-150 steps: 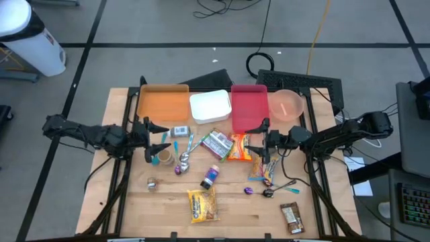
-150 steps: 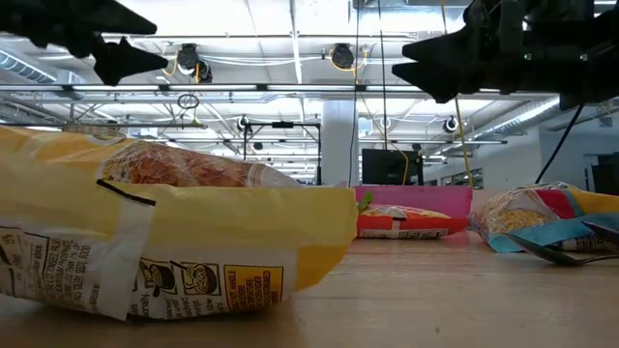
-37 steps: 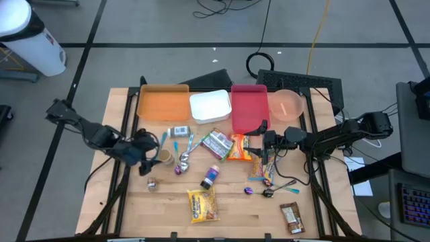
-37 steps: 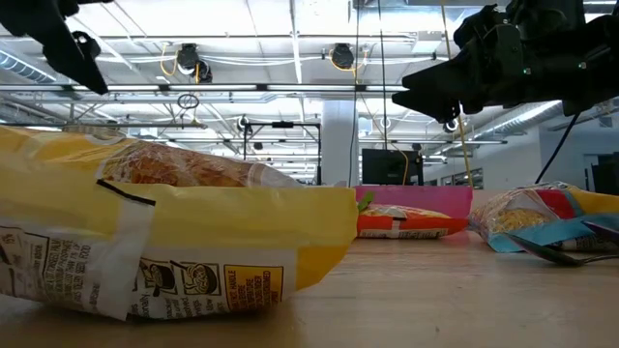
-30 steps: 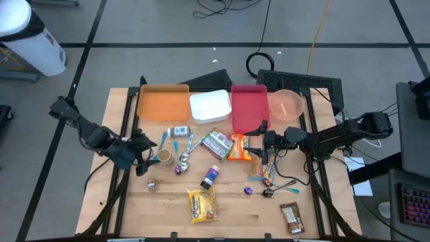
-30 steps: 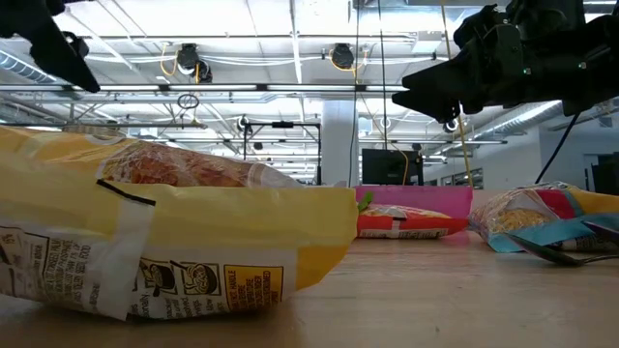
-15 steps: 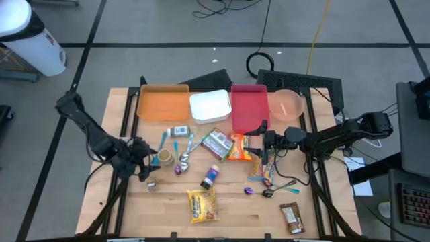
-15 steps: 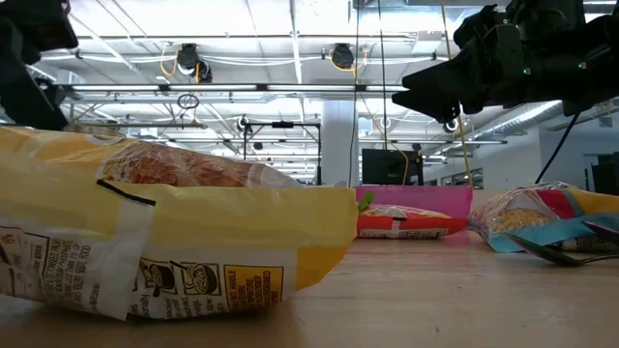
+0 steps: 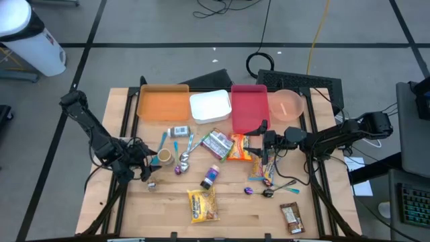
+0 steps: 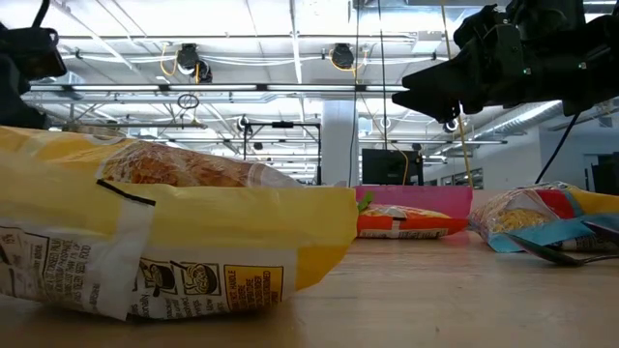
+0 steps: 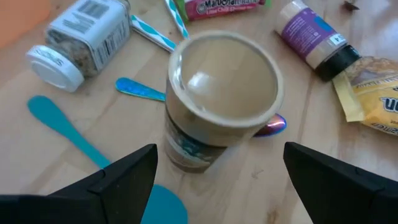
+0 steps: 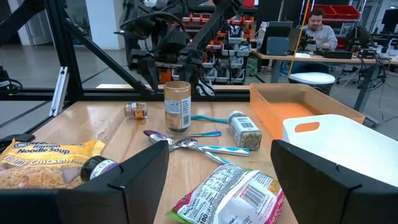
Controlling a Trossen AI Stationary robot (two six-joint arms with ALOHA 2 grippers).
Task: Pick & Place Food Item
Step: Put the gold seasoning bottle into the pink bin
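A tan jar point(image 11: 221, 106) with a pale lid stands upright on its base on the wooden table point(image 9: 228, 222), left of centre point(image 9: 163, 156). My left gripper point(image 11: 219, 155) is open and slants down at the jar from the table's left. Its two fingers stand on either side of the jar, short of it and apart from it. In the high view this gripper point(image 9: 148, 168) is just left of the jar. My right gripper point(image 9: 255, 139) hangs open and level above the food packets right of centre, touching nothing.
Orange point(image 9: 162, 102), white point(image 9: 209, 106) and red point(image 9: 248, 107) trays and a pink bowl point(image 9: 287, 104) line the far edge. Around the jar lie a spice jar point(image 11: 71, 37), a teal spatula point(image 11: 68, 134), spoons, a purple-labelled bottle point(image 9: 211, 177), a small jar point(image 9: 152, 183) and a yellow noodle packet point(image 9: 203, 204).
My left gripper has sunk toward the table beside the tan jar, tipping its fingers further downward as it came down. Its fingers have stayed open. The jar and the other things have not moved.
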